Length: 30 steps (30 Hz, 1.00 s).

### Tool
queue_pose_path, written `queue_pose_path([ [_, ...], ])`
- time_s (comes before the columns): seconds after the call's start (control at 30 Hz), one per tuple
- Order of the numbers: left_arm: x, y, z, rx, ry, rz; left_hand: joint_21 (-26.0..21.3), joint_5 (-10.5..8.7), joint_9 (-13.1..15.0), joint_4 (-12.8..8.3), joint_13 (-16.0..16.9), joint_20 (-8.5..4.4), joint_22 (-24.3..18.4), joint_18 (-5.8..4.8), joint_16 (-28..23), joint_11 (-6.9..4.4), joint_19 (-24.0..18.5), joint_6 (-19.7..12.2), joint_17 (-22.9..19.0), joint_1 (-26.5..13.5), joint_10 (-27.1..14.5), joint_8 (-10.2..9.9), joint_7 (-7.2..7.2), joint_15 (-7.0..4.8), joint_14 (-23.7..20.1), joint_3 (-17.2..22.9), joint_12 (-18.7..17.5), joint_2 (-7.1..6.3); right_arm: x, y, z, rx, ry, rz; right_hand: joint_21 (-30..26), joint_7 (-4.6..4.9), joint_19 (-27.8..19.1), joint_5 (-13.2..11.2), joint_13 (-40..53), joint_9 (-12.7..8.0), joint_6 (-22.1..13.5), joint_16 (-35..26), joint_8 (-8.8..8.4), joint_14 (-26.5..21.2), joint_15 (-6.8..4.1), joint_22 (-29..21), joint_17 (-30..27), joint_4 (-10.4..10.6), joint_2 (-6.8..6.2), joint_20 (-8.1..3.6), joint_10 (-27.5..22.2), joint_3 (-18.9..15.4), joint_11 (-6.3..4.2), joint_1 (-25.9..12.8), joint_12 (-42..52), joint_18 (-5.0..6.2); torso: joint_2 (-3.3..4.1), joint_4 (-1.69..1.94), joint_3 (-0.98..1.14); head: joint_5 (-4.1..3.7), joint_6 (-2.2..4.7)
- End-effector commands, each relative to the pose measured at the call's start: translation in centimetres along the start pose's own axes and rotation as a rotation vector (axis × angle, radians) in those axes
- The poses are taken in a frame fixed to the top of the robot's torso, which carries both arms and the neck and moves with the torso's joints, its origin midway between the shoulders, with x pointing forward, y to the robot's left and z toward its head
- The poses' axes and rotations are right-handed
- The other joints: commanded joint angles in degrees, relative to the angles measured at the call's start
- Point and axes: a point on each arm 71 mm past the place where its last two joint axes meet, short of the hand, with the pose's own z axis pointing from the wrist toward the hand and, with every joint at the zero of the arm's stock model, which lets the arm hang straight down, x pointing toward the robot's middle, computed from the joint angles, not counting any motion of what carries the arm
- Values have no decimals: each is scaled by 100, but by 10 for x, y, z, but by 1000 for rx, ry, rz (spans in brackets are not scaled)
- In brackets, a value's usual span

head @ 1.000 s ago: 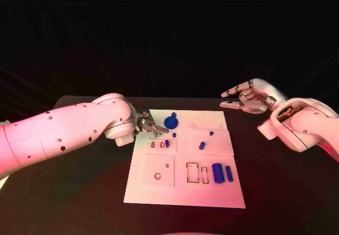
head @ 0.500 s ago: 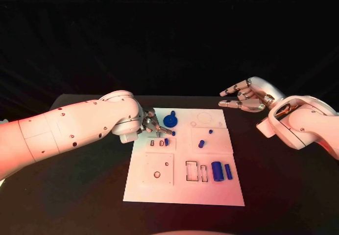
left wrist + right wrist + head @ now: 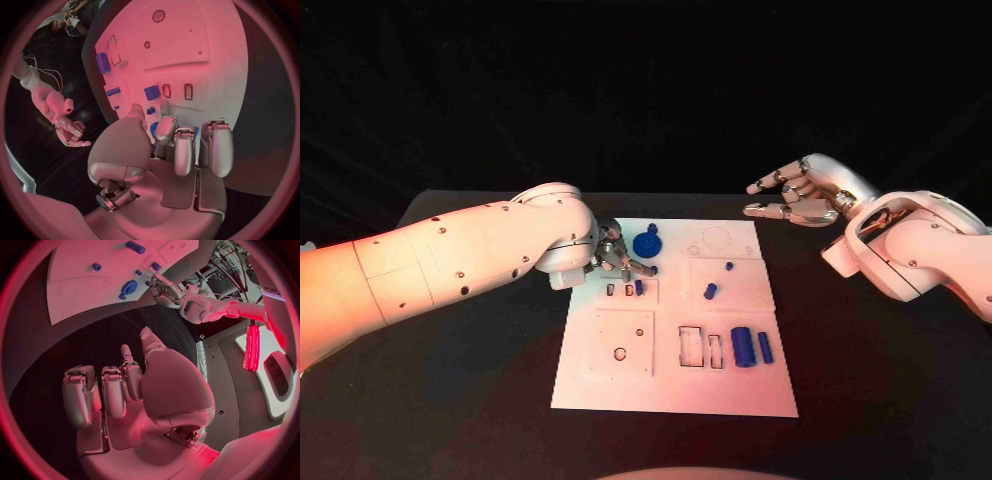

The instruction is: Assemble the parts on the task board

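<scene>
Down on the black table, the white task board lies in the middle, and from my head camera my left hand sits over its far left corner, mostly hidden behind my own forearm. My left wrist camera shows what the head view cannot: my fingers hang curled above the board with nothing plainly between them, though whether the fingertips touch a part I cannot tell. Just beyond them that view shows a small blue block beside two little outlined slots, and a tiny blue peg nearer my thumb.

My right hand is off the board, raised over the table past its far right corner, fingers apart and holding nothing; the right wrist view confirms the bare palm.

Recesses on the board: near the front right, a tall rectangular slot and a narrower one stand beside a thick blue cylinder and a thinner blue bar lying on the surface. A round blue knobbed part sits at the far edge, just right of my left hand. A short blue piece lies in the middle right panel, with a small blue peg just beyond it.

Part of a word is visible in the right wrist view, too small to read.
</scene>
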Motion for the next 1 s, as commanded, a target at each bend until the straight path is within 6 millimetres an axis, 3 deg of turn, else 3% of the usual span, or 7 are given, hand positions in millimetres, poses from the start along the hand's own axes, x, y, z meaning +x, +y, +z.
queue_pose_path([
  [0.03,2,4,0,-88,26,32,26,-8,16,-12,12,-34,548,-118,18,14,249,-41,1508,-31,34,30,4,-47,604,-43,23,14,1,1,1,-7,9,-17,36,-11,600,36,918,9,13,-31,24,562,13,1510,1364,4,3,19,159,-30,36,23,-19,-81,-2,5,1,0,-7],
  [1.0,7,-3,3,-73,47,55,71,81,162,-37,91,-32,642,-134,18,7,273,-90,1508,269,72,109,-6,-49,604,-7,80,191,2,1,3,-9,12,-13,36,-12,600,48,920,10,13,-32,24,561,13,1510,1362,19,12,18,163,-51,35,10,-12,-81,3,5,2,-1,-47],
])
